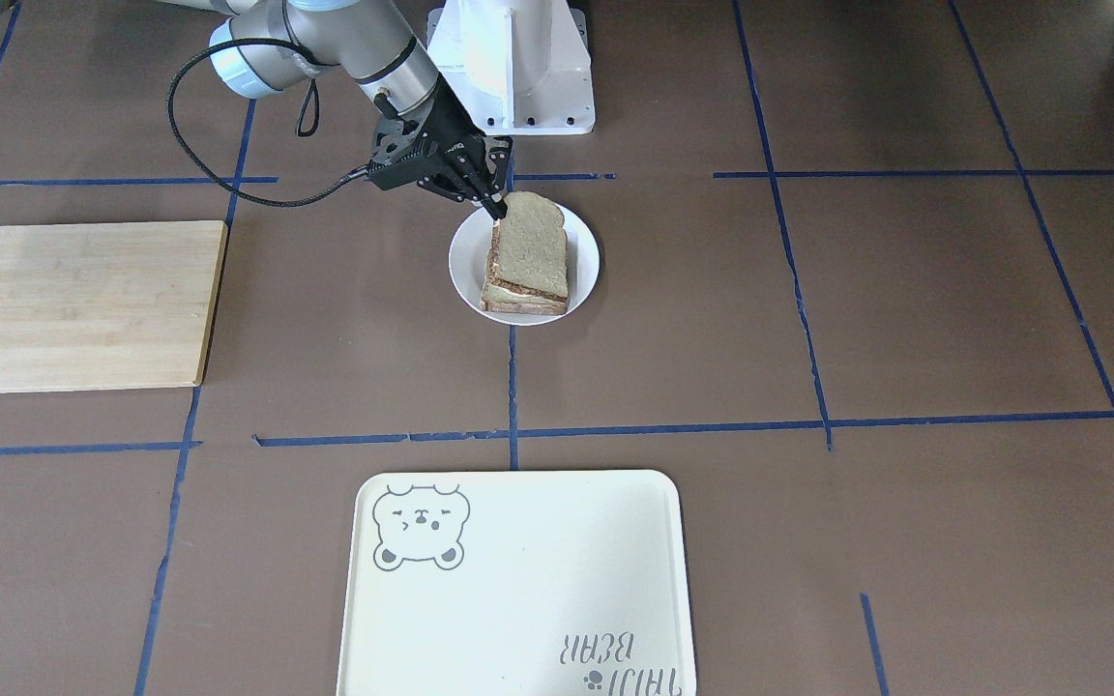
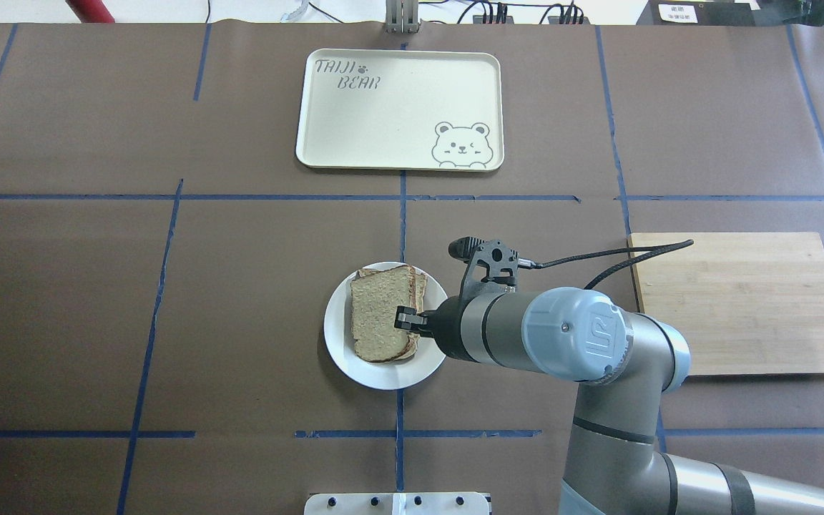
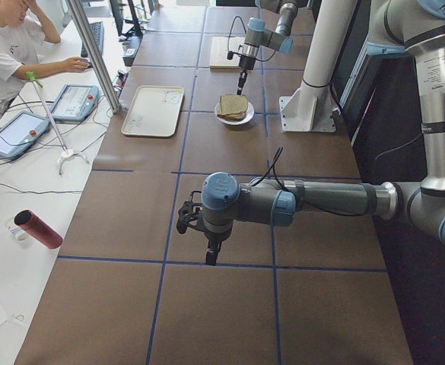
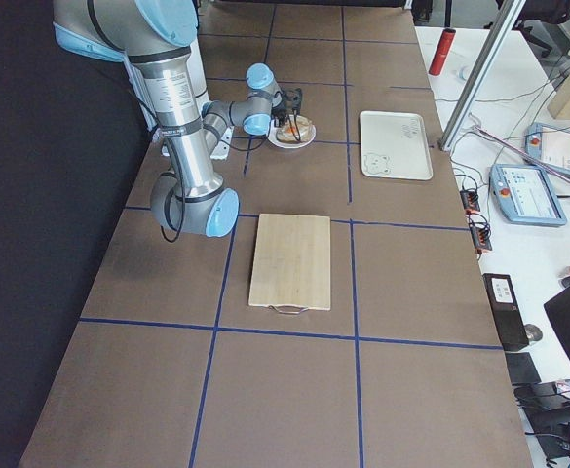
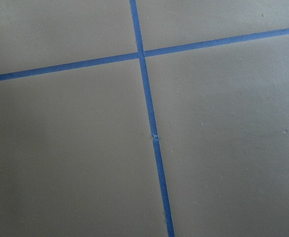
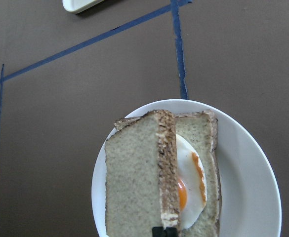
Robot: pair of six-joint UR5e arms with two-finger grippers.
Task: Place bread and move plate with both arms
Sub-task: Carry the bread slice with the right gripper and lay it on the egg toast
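Observation:
The bread point(image 1: 530, 246) is a plain brown slice. My right gripper point(image 1: 496, 208) is shut on its crust edge and holds it tilted over the plate point(image 1: 465, 271). In the right wrist view the bread point(image 6: 134, 187) leans over a second slice bearing a fried egg point(image 6: 193, 168), which lies on the plate point(image 6: 248, 187). The fingertips point(image 6: 163, 231) pinch the crust at the bottom edge. From overhead the gripper point(image 2: 403, 318) meets the bread point(image 2: 376, 315) from the right. My left gripper point(image 3: 211, 258) hangs over bare table far from the plate; I cannot tell whether it is open.
A cream bear tray point(image 2: 398, 107) lies beyond the plate, near the table's far edge. A wooden cutting board point(image 2: 741, 300) lies on my right side. The white fixed base point(image 1: 513, 58) stands just behind the plate.

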